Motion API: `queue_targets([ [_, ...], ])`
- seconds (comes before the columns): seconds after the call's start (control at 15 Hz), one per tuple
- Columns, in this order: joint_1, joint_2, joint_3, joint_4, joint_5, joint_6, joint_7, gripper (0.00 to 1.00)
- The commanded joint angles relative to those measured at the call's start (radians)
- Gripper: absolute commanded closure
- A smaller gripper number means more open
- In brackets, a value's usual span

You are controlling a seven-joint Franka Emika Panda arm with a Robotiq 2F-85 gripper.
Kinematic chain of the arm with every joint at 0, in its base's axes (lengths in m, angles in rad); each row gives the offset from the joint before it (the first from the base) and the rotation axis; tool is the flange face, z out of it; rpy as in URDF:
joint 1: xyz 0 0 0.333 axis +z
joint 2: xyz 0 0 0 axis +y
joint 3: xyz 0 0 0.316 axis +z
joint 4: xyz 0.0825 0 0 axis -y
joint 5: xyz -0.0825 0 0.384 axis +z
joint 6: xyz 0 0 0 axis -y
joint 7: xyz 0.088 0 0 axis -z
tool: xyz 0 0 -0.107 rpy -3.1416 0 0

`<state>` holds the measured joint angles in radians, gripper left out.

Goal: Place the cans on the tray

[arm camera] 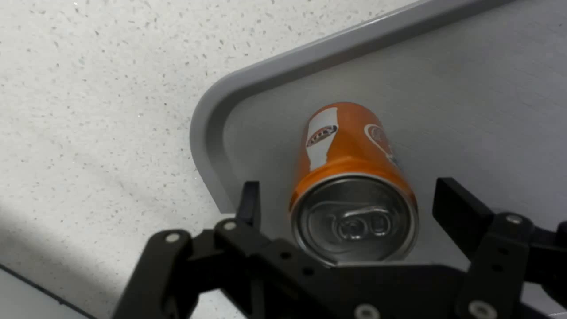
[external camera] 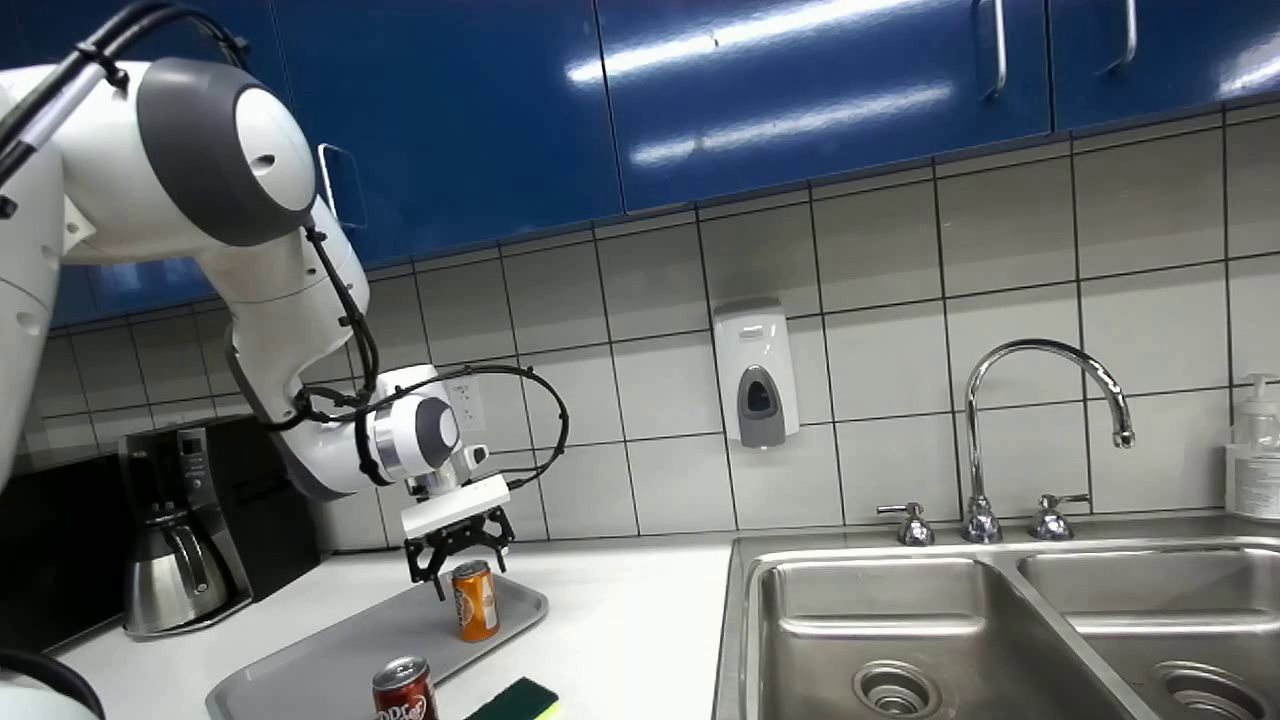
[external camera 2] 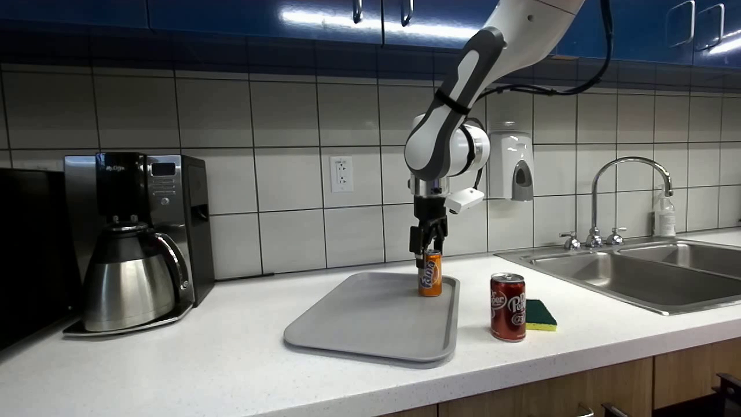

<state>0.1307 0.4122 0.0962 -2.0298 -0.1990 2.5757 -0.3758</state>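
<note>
The orange can [external camera 2: 430, 277] stands upright on the grey tray [external camera 2: 370, 324], near its far corner by the wall. Around its top is my gripper [arm camera: 348, 190], with the jaws wide apart. In the wrist view a gap shows between the can's silver lid [arm camera: 354, 221] and the fingers [arm camera: 250, 204] on both sides. The same can [external camera: 476, 605] and gripper [external camera: 472, 580] show in an exterior view. A dark red can [external camera 2: 508, 307] with a silver top stands upright on the white counter, beside the tray's edge. Its lower part is cut off in an exterior view.
A green and yellow sponge [external camera 2: 539, 315] lies right behind the dark red can. The coffee maker [external camera 2: 194, 231] with its steel pot [external camera 2: 130, 289] stands beyond the tray's other side. On the sink side are a metal basin [external camera: 870, 640] and faucet [external camera: 1040, 345]. A tiled wall runs behind.
</note>
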Motion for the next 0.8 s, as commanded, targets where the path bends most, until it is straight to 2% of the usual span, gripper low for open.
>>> queue_targets([
  [0.0,0.002,-0.007,-0.001,0.022,-0.029,-0.029,0.04,0.0],
  [0.4,-0.019,-0.062,0.006,-0.015,-0.005,0.0,0.037,0.0],
  [0.73,-0.028,-0.118,0.01,-0.035,0.011,-0.033,0.037,0.0],
])
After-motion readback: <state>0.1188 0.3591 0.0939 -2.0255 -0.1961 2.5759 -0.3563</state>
